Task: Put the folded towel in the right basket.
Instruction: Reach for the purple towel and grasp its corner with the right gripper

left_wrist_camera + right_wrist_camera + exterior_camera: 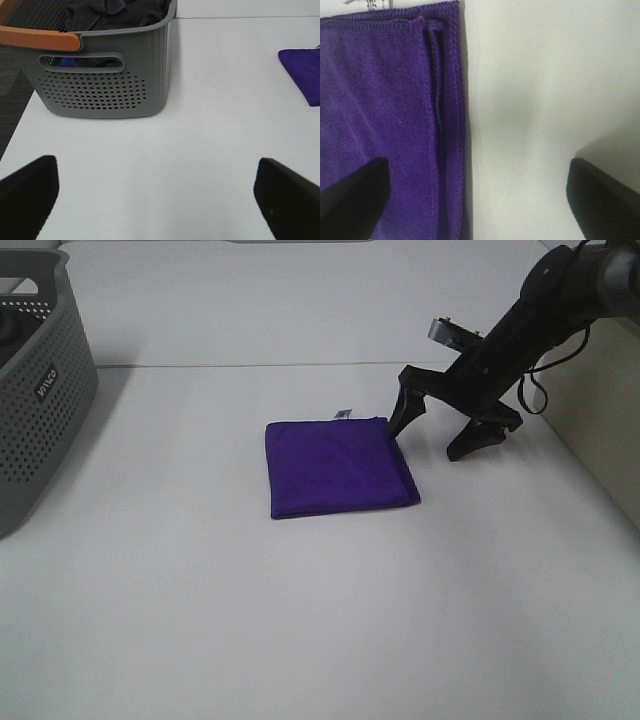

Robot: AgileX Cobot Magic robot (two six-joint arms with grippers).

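Observation:
The folded towel (338, 467) is a deep purple square lying flat in the middle of the white table, with a small tag (343, 415) at its far edge. My right gripper (426, 444) is open and low at the towel's right edge. In the right wrist view (477, 210) one finger (352, 200) is over the towel (385, 115) and the other over bare table. A beige surface (612, 430) at the far right edge looks like the right basket's side; its rim is out of view. My left gripper (157, 200) is open and empty over bare table.
A grey perforated basket (40, 390) stands at the left edge. In the left wrist view it (105, 85) holds dark cloths and has an orange handle (40, 37). The towel's corner (302, 75) shows there too. The table's back edge (250, 364) runs behind the towel.

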